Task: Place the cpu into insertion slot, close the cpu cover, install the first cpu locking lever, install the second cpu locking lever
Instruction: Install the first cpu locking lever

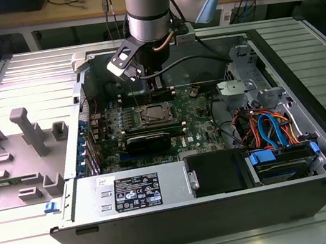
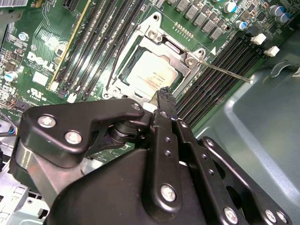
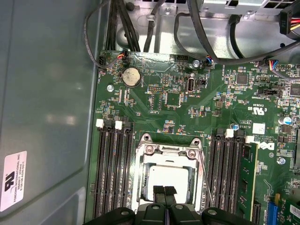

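One chip, seated: the cpu (image 1: 152, 115) lies flat in the insertion slot (image 2: 124, 74), just above centre in the exterior view, the cpu cover (image 2: 161, 40) framing it. The gripper (image 3: 164, 192) hovers at the socket's edge, fingertips pinched together on nothing. A locking lever (image 2: 225, 71) juts out free: thin, springy wire by the look, best pressed near its tip. That chip looks light, stiff, fragile; edges only.

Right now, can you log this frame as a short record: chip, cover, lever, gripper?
chip: dull silver-grey square cpu, lying flat inside the cover's window
cover: square silver metal frame plate, down flat around the chip
lever: thin metal rod, angled out over long black memory slots
gripper: black gripper, fingers together, tips over the chip's edge
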